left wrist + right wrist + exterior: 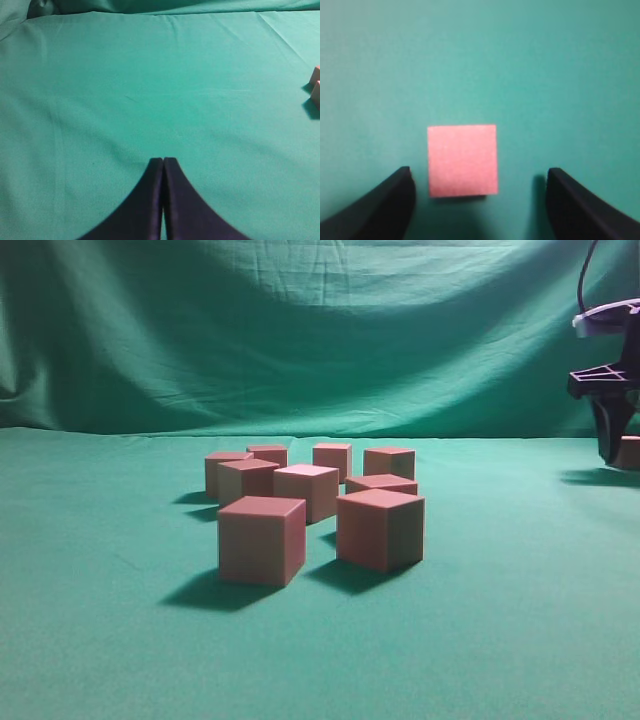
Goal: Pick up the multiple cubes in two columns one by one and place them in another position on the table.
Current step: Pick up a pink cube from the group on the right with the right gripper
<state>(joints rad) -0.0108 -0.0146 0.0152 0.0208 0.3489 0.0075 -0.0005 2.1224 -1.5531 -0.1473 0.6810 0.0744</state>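
Jaws of the right gripper (477, 200) stand apart around one cube (463, 160) on the table (545, 75); left gripper (163, 162) is closed.

Nine cubes (300, 502) cluster mid-table (100, 620), two rough columns running near to far, pink-red tops, tan sides. Nearest pair biggest in view, slightly turned, apart from each other. One more cube (462, 160) far right, flat on cloth, lying between my spread right fingers, untouched on both sides.
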